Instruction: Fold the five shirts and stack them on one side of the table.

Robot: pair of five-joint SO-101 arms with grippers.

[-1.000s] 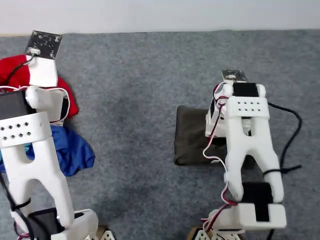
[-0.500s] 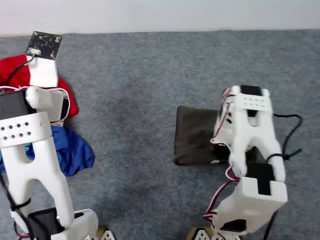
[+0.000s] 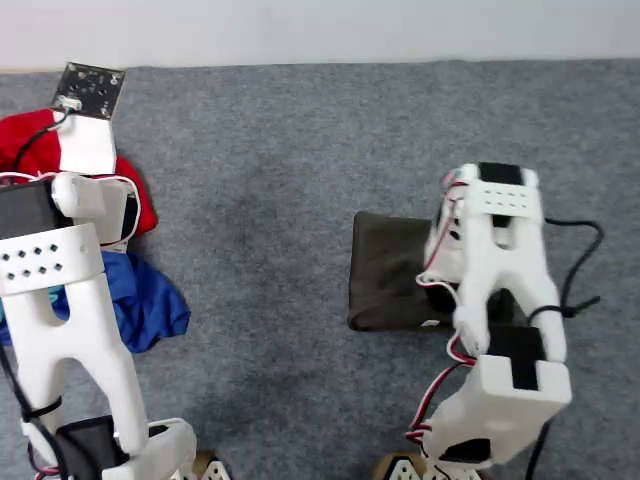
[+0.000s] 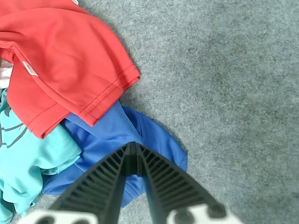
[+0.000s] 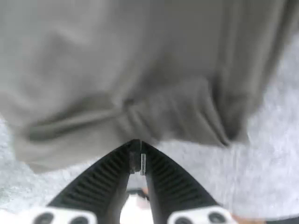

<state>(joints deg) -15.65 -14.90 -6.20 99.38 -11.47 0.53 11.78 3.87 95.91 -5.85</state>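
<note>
Dark olive cloth shirt (image 3: pixel 385 285), centre-right, appears folded. Crumpled red shirt (image 4: pixel 60 60), blue shirt (image 4: pixel 112 133) and turquoise shirt (image 4: pixel 28 158), at left, are unfolded. Left gripper (image 4: pixel 135 154) and right gripper (image 5: pixel 135 151) are closed.

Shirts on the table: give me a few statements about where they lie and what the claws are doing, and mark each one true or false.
1. The red shirt lies partly over the blue shirt. True.
2. The dark shirt is in the same heap as the red one. False: it lies apart on the carpet, under the right arm.
3. The left claw is shut, above the blue shirt. True.
4. The turquoise shirt is stacked on the dark shirt. False: it is bunched up beside the red and blue ones.
5. The right claw is wide open. False: it is shut, at the dark shirt's edge.
</note>
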